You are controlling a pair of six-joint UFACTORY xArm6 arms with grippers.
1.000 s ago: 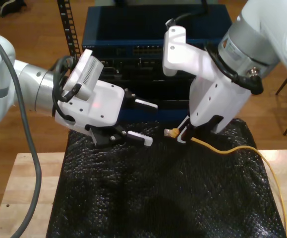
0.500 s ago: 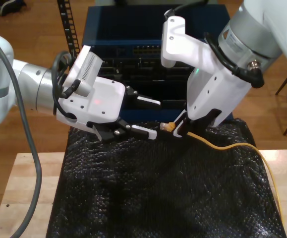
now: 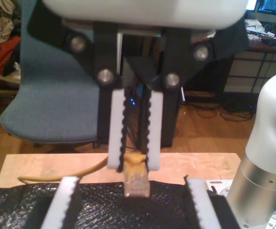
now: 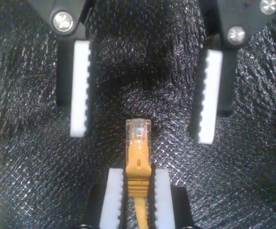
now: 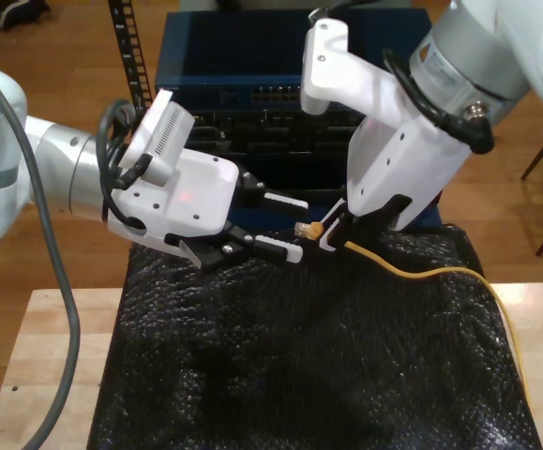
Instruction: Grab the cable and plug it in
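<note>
**Gripper-to-gripper handoff, I think**

My second gripper [image 4: 137, 177] is clamped on the cable [image 5: 421, 274] just behind the plug [image 4: 138, 131], so the tip sticks out free above the black mat [image 5: 299, 375]. My first gripper [image 5: 294, 227] is spread wide around that tip, probably to regrip it for the ports [image 5: 285, 94] behind.

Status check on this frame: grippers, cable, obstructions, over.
My first gripper open, fingers either side of the plug tip. My second gripper shut on the cable behind its plug, above the black mat. Nothing seen blocking the plug.
</note>
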